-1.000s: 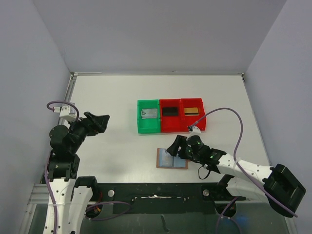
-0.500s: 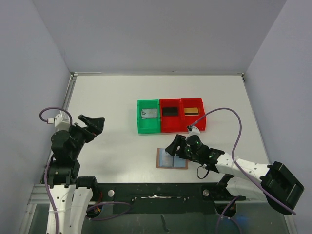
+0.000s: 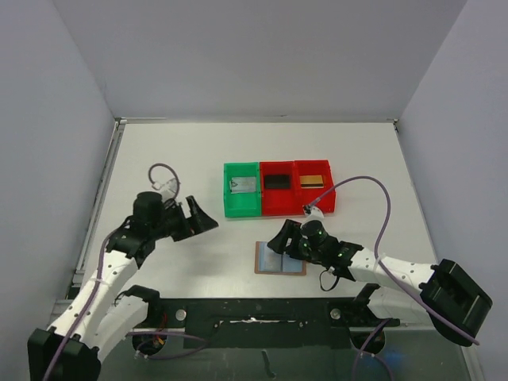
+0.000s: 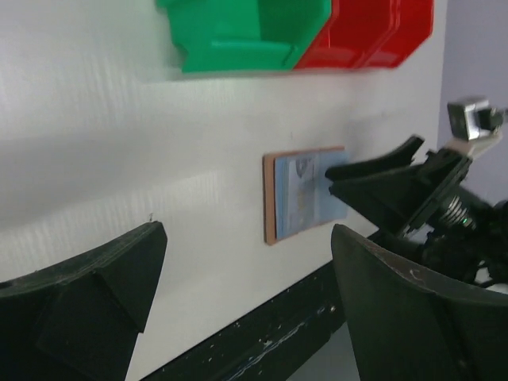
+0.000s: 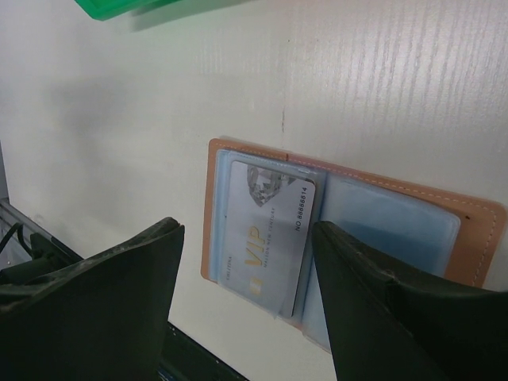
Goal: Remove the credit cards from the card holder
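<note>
1. Plainly brown leather, the card holder (image 3: 279, 259) lies open flat, blue-grey pockets up, one pale card (image 5: 266, 238) tucked inside.
2. It sits on the worktop (image 3: 182, 159) near the front edge, long axis left-right.
3. The right gripper (image 3: 283, 238) hovers over it, jaws apart; the left gripper (image 3: 195, 218) is released, empty.

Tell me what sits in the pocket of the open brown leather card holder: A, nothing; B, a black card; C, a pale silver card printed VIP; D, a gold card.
C: the right wrist view shows a pale silver card printed VIP tucked in a pocket of the brown leather card holder.
</note>
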You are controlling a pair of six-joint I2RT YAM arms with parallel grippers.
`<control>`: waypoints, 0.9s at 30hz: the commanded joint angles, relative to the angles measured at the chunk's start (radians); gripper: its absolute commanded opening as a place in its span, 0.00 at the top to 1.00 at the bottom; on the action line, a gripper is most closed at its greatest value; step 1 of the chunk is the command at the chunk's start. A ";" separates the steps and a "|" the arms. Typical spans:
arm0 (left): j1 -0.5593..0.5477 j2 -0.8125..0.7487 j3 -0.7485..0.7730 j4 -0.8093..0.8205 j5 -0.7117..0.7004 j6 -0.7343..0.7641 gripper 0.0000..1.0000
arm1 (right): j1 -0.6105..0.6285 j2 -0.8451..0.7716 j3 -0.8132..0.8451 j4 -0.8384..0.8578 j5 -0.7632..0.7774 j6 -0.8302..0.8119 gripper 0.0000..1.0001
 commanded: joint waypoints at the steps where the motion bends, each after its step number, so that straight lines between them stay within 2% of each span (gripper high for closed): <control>1: -0.330 0.079 0.062 0.077 -0.171 0.034 0.16 | 0.016 0.028 0.017 0.065 0.008 0.013 0.34; 2: -0.449 0.128 0.112 0.032 -0.318 0.034 0.16 | 0.018 0.031 0.022 0.059 0.015 0.013 0.34; 3: -0.523 0.166 0.137 0.008 -0.403 0.029 0.16 | 0.019 0.035 0.025 0.053 0.021 0.014 0.34; 5: -0.616 0.239 0.170 -0.022 -0.546 -0.011 0.16 | 0.021 0.037 0.025 0.045 0.028 0.016 0.34; 8: -0.645 0.316 0.215 -0.098 -0.618 -0.074 0.16 | 0.026 0.031 0.021 0.036 0.039 0.023 0.34; 11: -0.657 0.299 0.191 -0.071 -0.657 -0.152 0.16 | 0.028 0.015 0.007 0.032 0.049 0.034 0.33; 13: -0.657 0.243 0.131 0.020 -0.637 -0.141 0.16 | 0.027 0.002 -0.006 0.042 0.052 0.040 0.33; 16: -0.655 0.143 -0.005 0.263 -0.467 -0.067 0.16 | 0.028 -0.010 -0.015 0.042 0.053 0.045 0.33; 19: -0.655 0.124 -0.073 0.439 -0.346 -0.084 0.16 | 0.027 -0.015 -0.025 0.051 0.050 0.053 0.33; 24: -0.659 0.276 -0.019 0.462 -0.268 -0.081 0.18 | 0.025 -0.025 -0.058 0.069 0.069 0.091 0.35; 27: -0.666 0.384 0.020 0.458 -0.263 -0.078 0.24 | 0.022 -0.024 -0.075 0.080 0.067 0.107 0.40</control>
